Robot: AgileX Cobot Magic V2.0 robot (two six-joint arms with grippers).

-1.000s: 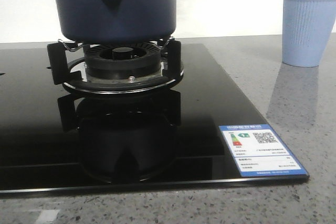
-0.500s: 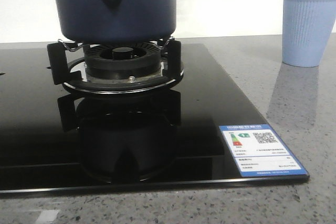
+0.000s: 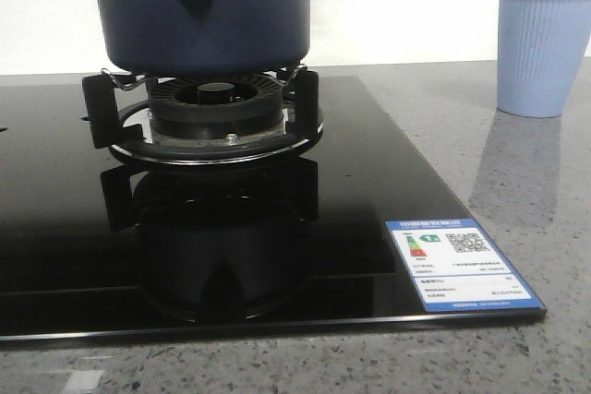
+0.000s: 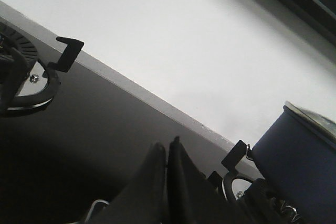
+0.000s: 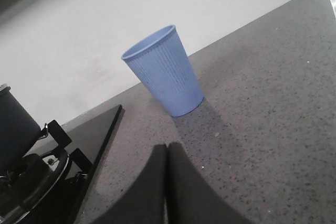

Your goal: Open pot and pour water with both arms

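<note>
The dark navy-blue pot (image 3: pixel 203 11) stands on the burner's pan support (image 3: pixel 212 113) of the black glass cooktop, its stubby handle mount with a round hole facing me; its top is cut off by the front view. It also shows in the left wrist view (image 4: pixel 299 161) and, dimly, in the right wrist view (image 5: pixel 14 124). The pale blue ribbed cup (image 3: pixel 542 51) stands on the grey counter at the right, also in the right wrist view (image 5: pixel 164 72). My left gripper (image 4: pixel 167 147) is shut and empty over the cooktop. My right gripper (image 5: pixel 167 147) is shut and empty above the counter, short of the cup. Neither gripper shows in the front view.
The black glass cooktop (image 3: pixel 55 228) covers the left and middle, with an energy label (image 3: pixel 462 263) at its front right corner. A second burner (image 4: pixel 23 77) shows in the left wrist view. Speckled grey counter (image 3: pixel 517 182) lies to the right, a white wall behind.
</note>
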